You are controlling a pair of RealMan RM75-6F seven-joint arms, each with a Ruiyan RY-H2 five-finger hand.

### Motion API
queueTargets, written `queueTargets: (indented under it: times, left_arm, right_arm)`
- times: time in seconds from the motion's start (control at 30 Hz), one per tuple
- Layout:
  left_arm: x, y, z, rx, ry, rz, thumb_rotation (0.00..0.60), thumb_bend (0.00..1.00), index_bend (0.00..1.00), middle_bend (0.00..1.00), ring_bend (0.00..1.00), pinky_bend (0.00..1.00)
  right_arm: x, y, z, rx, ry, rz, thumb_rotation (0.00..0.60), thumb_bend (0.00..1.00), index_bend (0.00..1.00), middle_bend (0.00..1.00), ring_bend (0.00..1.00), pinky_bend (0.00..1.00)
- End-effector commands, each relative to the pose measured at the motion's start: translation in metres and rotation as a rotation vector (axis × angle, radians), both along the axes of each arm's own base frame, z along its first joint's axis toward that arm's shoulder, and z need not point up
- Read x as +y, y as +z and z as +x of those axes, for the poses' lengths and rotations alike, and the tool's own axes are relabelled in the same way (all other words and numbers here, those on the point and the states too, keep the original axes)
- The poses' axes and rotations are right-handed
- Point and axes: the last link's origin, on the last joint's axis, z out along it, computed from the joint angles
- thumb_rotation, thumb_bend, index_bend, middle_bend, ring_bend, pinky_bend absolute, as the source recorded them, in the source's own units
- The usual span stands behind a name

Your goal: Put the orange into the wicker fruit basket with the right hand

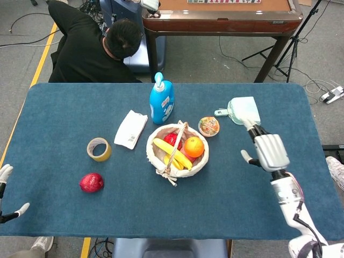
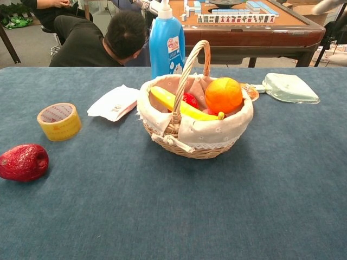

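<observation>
The orange [image 1: 194,146] [image 2: 223,95] lies inside the wicker fruit basket [image 1: 157,159] [image 2: 191,146], on its right side beside a banana [image 1: 171,152] [image 2: 181,106] and red fruit. My right hand [image 1: 268,151] hovers well to the right of the basket, fingers apart and holding nothing; only a sliver of it shows at the chest view's top right corner. At the head view's lower left edge, over the table's left end, my left hand [image 1: 6,185] shows only a few fingertips.
A blue detergent bottle [image 1: 161,100] stands behind the basket. A jelly cup [image 1: 208,126] and a pale green dustpan [image 1: 242,111] lie to its right. A white packet [image 1: 130,129], tape roll [image 1: 99,149] and red fruit [image 1: 91,183] lie to the left. A person sits beyond the table.
</observation>
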Motion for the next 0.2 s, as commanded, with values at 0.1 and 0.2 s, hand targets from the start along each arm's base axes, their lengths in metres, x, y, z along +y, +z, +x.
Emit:
queueTargets:
  times: [0.1, 0.2]
  left_arm:
    - [0.002, -0.003, 0.002, 0.000, -0.008, -0.010, 0.600, 0.17, 0.04, 0.00, 0.00, 0.08]
    - [0.006, -0.005, 0.004, -0.002, -0.017, -0.013, 0.600, 0.17, 0.04, 0.00, 0.00, 0.08]
  right_arm:
    - [0.029, 0.023, -0.035, 0.026, -0.046, -0.067, 0.600, 0.28, 0.00, 0.15, 0.26, 0.57]
    - [0.056, 0.036, -0.058, 0.046, -0.099, -0.091, 0.600, 0.28, 0.00, 0.16, 0.27, 0.57]
